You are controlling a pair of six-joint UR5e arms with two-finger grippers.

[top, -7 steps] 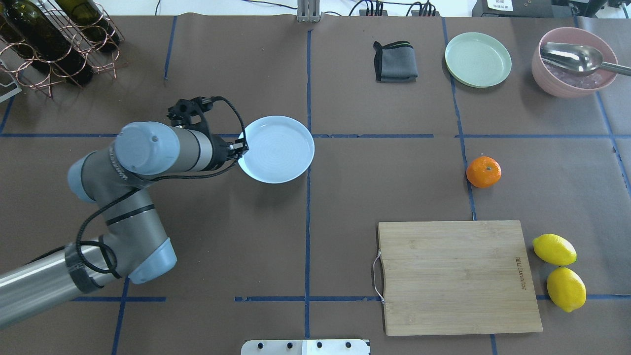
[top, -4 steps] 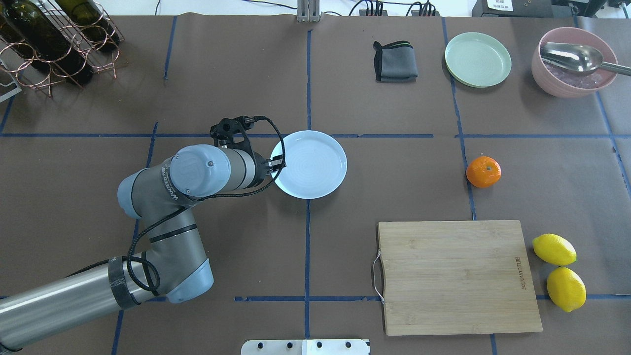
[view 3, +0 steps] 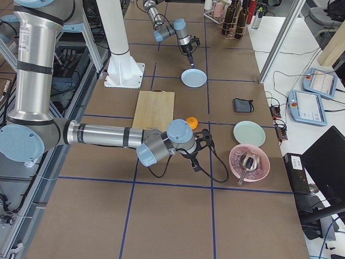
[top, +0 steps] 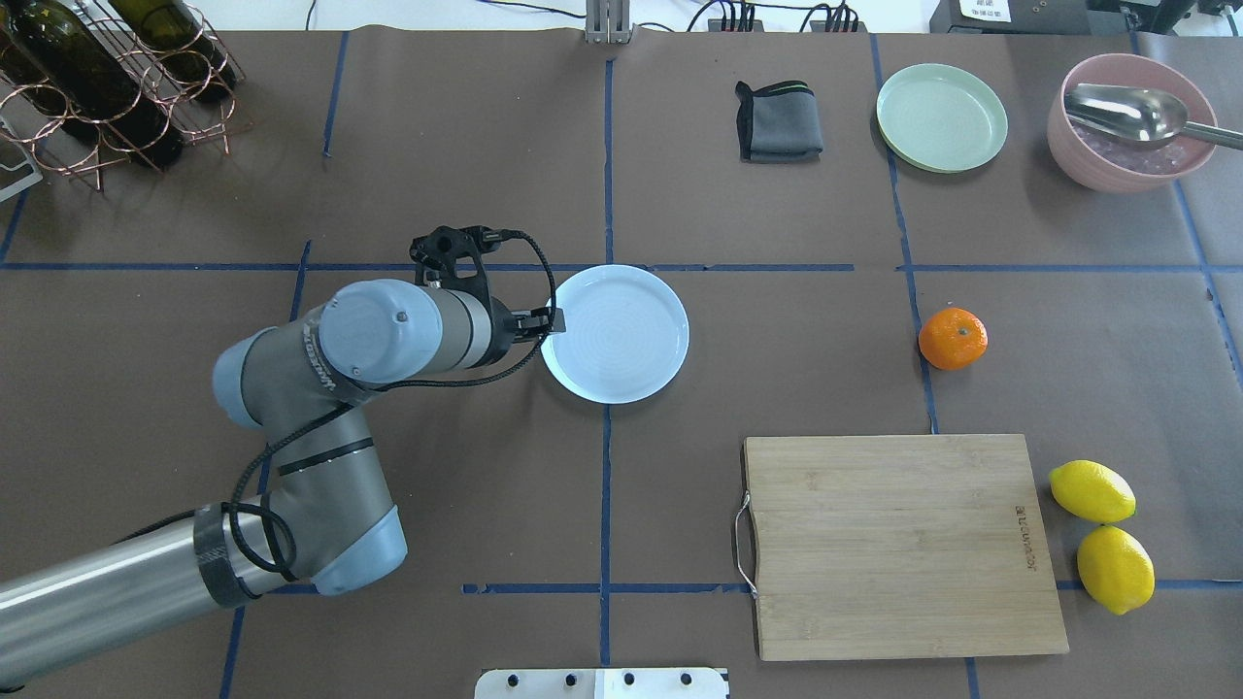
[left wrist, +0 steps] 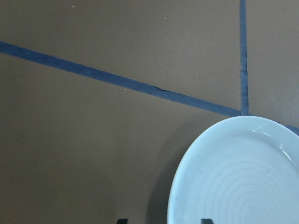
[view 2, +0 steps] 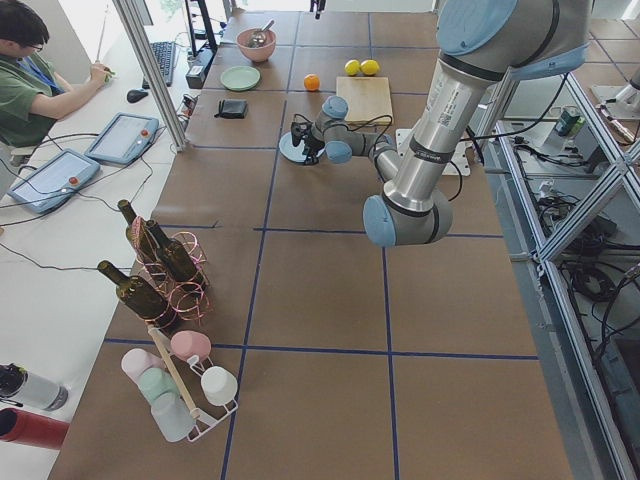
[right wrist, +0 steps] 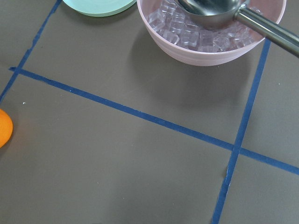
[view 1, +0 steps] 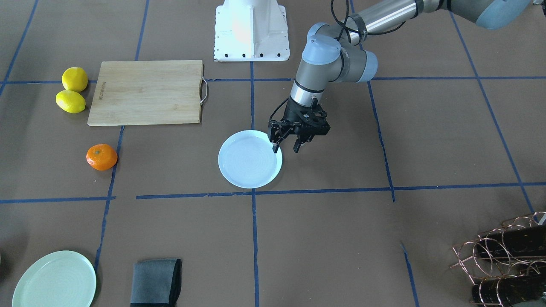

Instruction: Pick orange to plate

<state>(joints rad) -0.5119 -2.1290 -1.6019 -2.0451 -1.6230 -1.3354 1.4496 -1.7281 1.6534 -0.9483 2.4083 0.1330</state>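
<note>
In its wrist view the left claw [view 1: 286, 148] shows only fingertip ends, and the plate [left wrist: 243, 186] at them runs off two edges. The right claw [view 3: 195, 163] is wide open; the orange [right wrist: 3, 133] near it is cut off.

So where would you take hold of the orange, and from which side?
Probably across its widest middle, coming straight down from above. The orange sits stem dimple up and slightly flattened, so its round sides offer even faces. It lies apart from the cutting board, with bare table around it.

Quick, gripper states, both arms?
Left gripper: open, fingers either side of the plate rim.
Right gripper: wide open.
</note>
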